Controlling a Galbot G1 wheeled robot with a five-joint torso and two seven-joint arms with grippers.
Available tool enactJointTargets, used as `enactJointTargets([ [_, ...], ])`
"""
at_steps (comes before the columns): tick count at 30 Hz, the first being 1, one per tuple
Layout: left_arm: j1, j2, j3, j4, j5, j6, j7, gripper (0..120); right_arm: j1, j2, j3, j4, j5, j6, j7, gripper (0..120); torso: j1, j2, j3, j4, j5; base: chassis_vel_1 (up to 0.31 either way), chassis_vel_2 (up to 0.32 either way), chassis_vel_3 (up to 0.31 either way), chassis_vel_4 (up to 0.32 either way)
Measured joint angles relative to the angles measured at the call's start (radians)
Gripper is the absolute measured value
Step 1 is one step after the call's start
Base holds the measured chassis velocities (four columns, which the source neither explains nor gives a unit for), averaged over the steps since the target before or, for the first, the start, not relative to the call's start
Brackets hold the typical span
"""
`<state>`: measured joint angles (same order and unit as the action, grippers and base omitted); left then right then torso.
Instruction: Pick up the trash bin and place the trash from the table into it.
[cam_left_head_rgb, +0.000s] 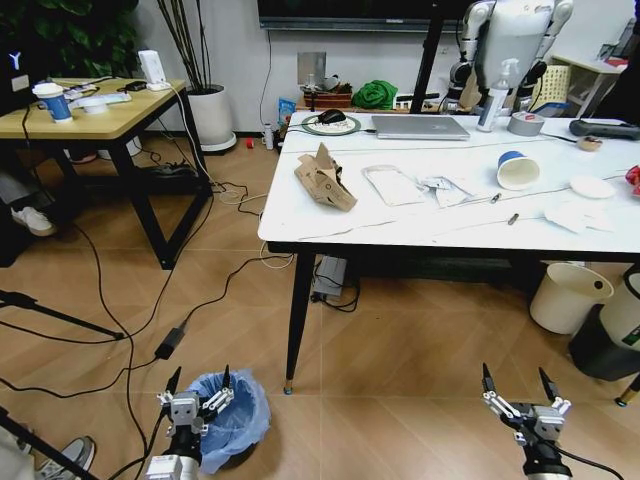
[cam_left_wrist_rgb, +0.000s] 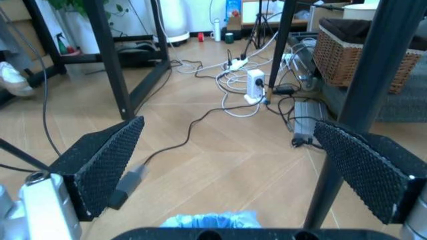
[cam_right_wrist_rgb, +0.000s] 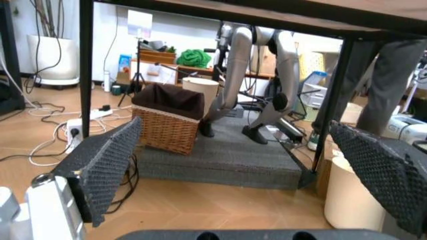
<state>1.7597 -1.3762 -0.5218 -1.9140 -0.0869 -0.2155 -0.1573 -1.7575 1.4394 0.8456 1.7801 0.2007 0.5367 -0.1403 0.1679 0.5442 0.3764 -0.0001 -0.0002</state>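
My left claw (cam_left_head_rgb: 199, 393) hangs open over the trash bin (cam_left_head_rgb: 236, 418) rim for pickup; right claw (cam_left_head_rgb: 518, 389) open, idle.

red wrapper (cam_left_head_rgb: 634, 178) cut off, bin (cam_left_head_rgb: 236, 415) partly hidden

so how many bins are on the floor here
3. The trash bin with its blue bag sits by the left end effector. A cream bin and a taller grey-white bin stand under the table's right end. More may be hidden.
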Motion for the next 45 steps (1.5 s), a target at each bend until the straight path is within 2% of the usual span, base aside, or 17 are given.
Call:
enactJointTargets([
  [7,0.01,0.01,-0.005,0.002,-0.004,-0.001,-0.005,100,0.01,0.023,-0.009,-0.002,-0.017,0.002,-0.008,100,-0.011,-0.028,-0.017,0.0001,0.0002,0.0,0.0,0.0,0.0],
  [28,0.081,-0.001,-0.027,-0.013,0.016,-0.022,-0.004,100,0.041,0.016,-0.066,-0.048,-0.03,0.015,-0.011,100,-0.043,-0.114,-0.071,0.0001,0.0002,0.0,0.0,0.0,0.0],
  [45,0.096,0.01,-0.051,-0.009,0.017,-0.021,-0.009,100,0.051,0.017,-0.063,-0.064,-0.036,0.027,-0.01,100,-0.065,-0.181,-0.115,0.0,0.0001,0.0,0.0,0.0,0.0],
])
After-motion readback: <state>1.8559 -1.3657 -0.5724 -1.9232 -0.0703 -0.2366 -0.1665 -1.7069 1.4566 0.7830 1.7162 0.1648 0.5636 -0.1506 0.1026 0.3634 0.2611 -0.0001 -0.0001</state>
